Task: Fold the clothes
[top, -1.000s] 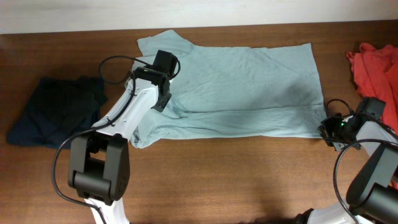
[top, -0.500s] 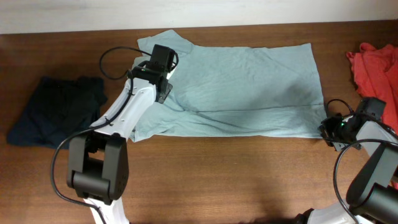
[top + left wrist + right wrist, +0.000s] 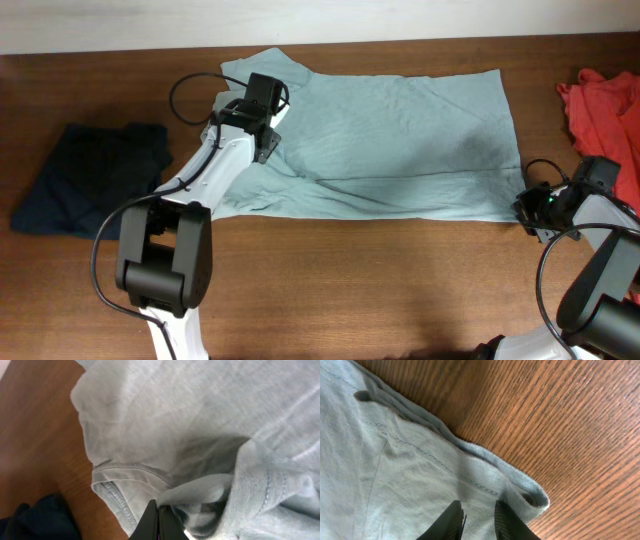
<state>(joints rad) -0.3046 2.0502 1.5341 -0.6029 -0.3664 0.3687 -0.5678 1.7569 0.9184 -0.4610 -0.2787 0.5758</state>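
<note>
A pale grey-blue T-shirt (image 3: 400, 140) lies spread across the middle of the table. My left gripper (image 3: 268, 148) is over the shirt's left part, shut on a bunched fold of its fabric (image 3: 200, 495). In the left wrist view the gripper (image 3: 159, 507) has its dark jaws pressed together, and a sleeve hem (image 3: 120, 505) lies just to the left. At the shirt's near right corner (image 3: 530, 497) my right gripper (image 3: 522, 210) rests on the cloth. Seen from the right wrist, this gripper (image 3: 479, 510) has its jaws a little apart, with flat fabric showing between them.
A dark navy garment (image 3: 90, 175) lies crumpled at the left, its edge visible in the left wrist view (image 3: 30, 520). A red-orange garment (image 3: 605, 105) sits at the far right edge. Bare wooden table (image 3: 380, 290) runs along the front.
My left gripper has moved toward the far side with the fold in it, drawing the shirt's near left corner up and inward. The right gripper has stayed put.
</note>
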